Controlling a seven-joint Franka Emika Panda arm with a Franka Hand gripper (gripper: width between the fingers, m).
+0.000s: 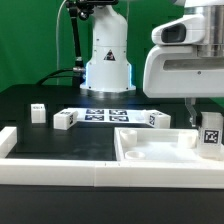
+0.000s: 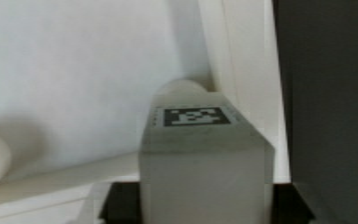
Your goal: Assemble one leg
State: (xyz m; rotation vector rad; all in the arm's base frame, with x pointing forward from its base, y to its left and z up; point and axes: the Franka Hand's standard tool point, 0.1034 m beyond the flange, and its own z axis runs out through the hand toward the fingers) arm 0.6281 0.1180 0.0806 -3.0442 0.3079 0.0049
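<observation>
My gripper (image 1: 206, 126) is shut on a leg (image 1: 211, 137), a small white post with a black-and-white tag. It holds the leg upright over the near right corner of the large white panel (image 1: 150, 150). In the wrist view the leg (image 2: 202, 150) fills the middle, its tagged end pointing away. The black fingertips (image 2: 126, 202) press on both its sides, and the panel's corner wall (image 2: 87, 70) lies beyond it. Whether the leg's lower end touches the panel is hidden.
Three more white legs lie on the black table: one at the exterior view's left (image 1: 38, 113), one beside the marker board (image 1: 65, 120) and one at its right end (image 1: 155, 118). The marker board (image 1: 105, 113) lies before the robot base (image 1: 108, 60). A white rail (image 1: 12, 142) borders the left and front.
</observation>
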